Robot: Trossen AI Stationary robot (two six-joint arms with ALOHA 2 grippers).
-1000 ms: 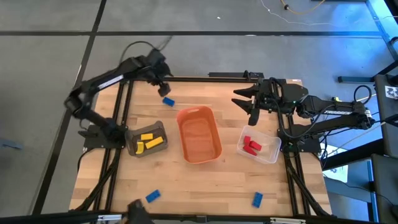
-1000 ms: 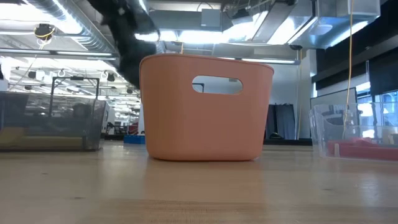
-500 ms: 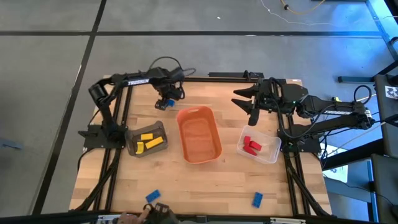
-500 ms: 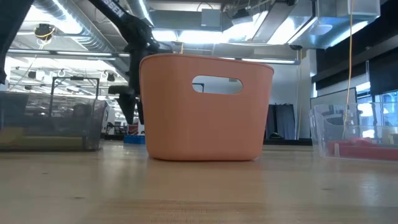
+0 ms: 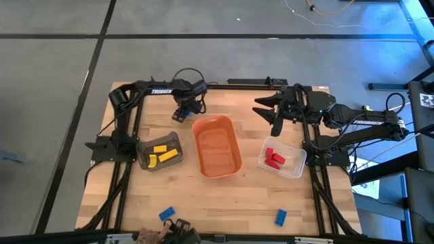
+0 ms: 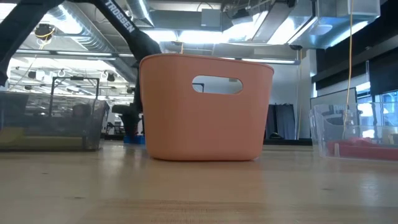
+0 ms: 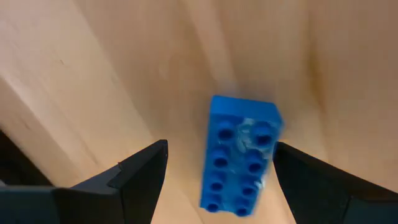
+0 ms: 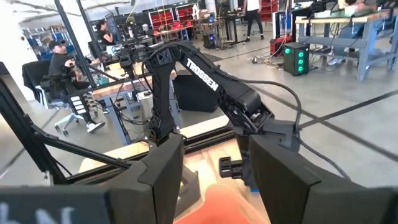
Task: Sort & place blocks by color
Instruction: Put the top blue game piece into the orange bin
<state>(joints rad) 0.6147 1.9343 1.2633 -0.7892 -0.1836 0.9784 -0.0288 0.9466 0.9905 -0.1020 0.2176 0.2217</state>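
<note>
A blue block (image 7: 239,155) lies flat on the table, studs up, just off the orange tub's far left corner (image 5: 180,115). My left gripper (image 7: 221,148) is open and low over it, one finger on each side with a gap to the block; the low view shows it (image 6: 134,118) behind the tub. Yellow blocks (image 5: 163,153) lie in the dark bin, red blocks (image 5: 274,160) in the clear bin. Two more blue blocks (image 5: 166,213) (image 5: 280,217) lie near the table's near edge. My right gripper (image 5: 271,113) waits open above the far right part of the table.
The orange tub (image 5: 217,146) stands mid-table, between the dark bin (image 5: 160,150) on its left and the clear bin (image 5: 283,157) on its right. A dark object (image 5: 173,232) shows at the table's near edge. People sit in the room beyond the table (image 8: 59,59).
My left gripper has turned to point down and come down over the blue block by the tub; its fingers now straddle the block. The block has stayed in place.
</note>
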